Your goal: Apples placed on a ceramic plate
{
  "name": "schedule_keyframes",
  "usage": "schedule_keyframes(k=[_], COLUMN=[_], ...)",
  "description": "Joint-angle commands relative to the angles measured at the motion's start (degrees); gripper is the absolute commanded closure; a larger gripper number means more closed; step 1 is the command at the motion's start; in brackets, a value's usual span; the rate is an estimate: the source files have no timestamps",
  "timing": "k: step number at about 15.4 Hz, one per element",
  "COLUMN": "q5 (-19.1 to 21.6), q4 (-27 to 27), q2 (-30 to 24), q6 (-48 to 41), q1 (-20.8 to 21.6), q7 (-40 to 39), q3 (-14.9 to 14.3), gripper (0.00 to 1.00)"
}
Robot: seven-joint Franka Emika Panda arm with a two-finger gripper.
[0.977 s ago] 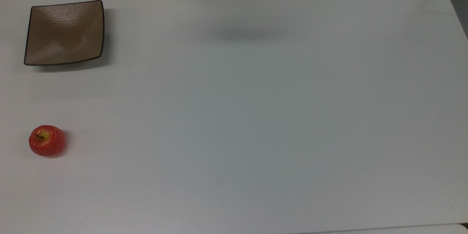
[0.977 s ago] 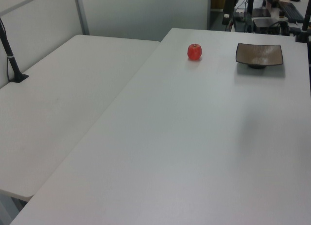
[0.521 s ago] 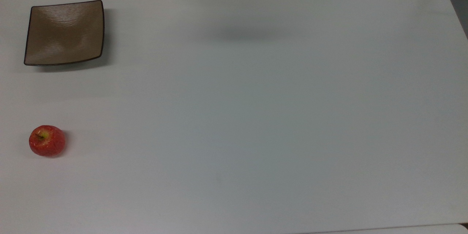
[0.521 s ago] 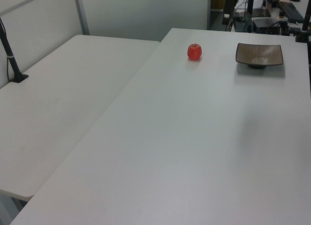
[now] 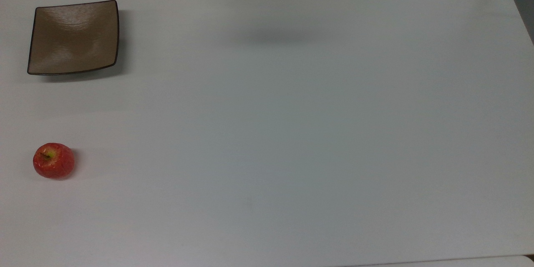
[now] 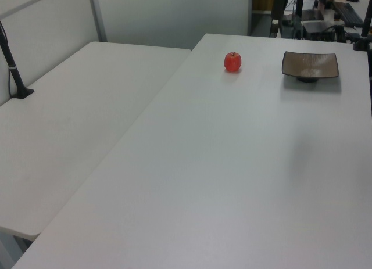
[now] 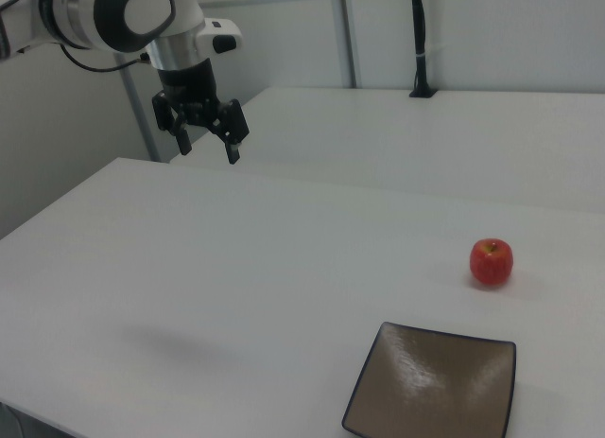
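Hanging high with fingers spread, the hand point(image 7: 207, 145) is well apart from the apple point(image 7: 492, 261).

In the right view, the arm's white wrist section point(image 7: 123, 17) is seen entering from the upper left corner, with a black cable trailing from it, and the black gripper point(image 7: 206, 143) is carried below it, pointed downward and slightly tilted. The gripper is held high above the desk point(image 7: 236, 268), clear of its surface, over the desk's far edge at the right view's left. Its two fingers point(image 7: 233, 140) are spread apart with a visible gap between them, and nothing is held between them.
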Motion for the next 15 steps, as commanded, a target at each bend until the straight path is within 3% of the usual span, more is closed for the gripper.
schedule_keyframes(k=[1, 11, 15], q5=[-1.6, -1.9, -2.0], q4=[0.5, 9.9, 10.2], q2=[2.1, 17.3, 22.0], q6=[1.8, 31.5, 43.8], q1=[-0.3, -9.1, -12.1], q7=[-3.0, -3.0, -3.0], q3=[-0.5, -1.2, -1.4], gripper=[0.0, 0.0, 0.0])
